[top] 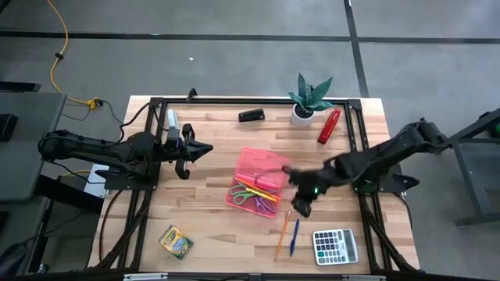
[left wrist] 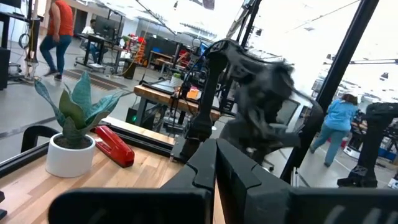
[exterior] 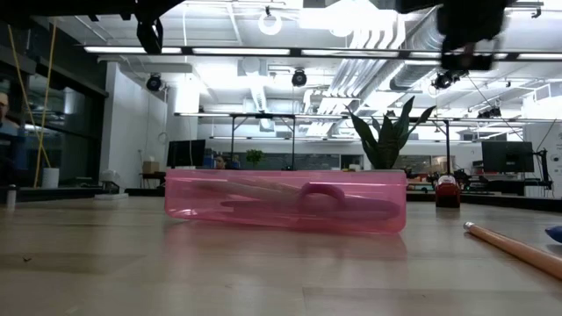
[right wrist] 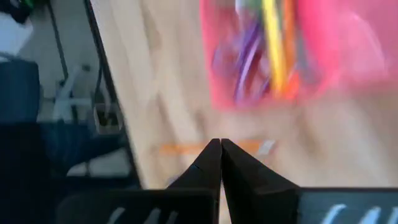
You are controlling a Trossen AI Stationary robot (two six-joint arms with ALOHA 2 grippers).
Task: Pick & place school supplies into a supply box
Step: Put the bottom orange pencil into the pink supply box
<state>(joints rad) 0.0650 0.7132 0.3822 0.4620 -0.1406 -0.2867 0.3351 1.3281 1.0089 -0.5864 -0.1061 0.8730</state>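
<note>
The translucent pink supply box (top: 258, 179) (exterior: 285, 202) (right wrist: 298, 50) lies open at mid-table. Inside it rest the green-handled scissors (top: 244, 198), purple-handled scissors (top: 266, 206) and a yellow-orange stick (top: 251, 187). The orange pencil (top: 283, 234) (exterior: 518, 250) (right wrist: 186, 148) and blue pen (top: 294, 236) lie flat on the wood nearer the table's near edge. My right gripper (top: 301, 201) (right wrist: 219, 143) is shut and hovers above the pencil's far end, beside the box's right near corner. My left gripper (top: 205, 148) (left wrist: 216, 146) is shut and waits raised, left of the box.
A grey calculator (top: 334, 246) sits right of the pen. A crayon box (top: 176, 242) lies near the left near corner. At the far edge stand a potted plant (top: 311, 97), a red stapler (top: 329, 125) and a small black item (top: 251, 115). People move in the room behind.
</note>
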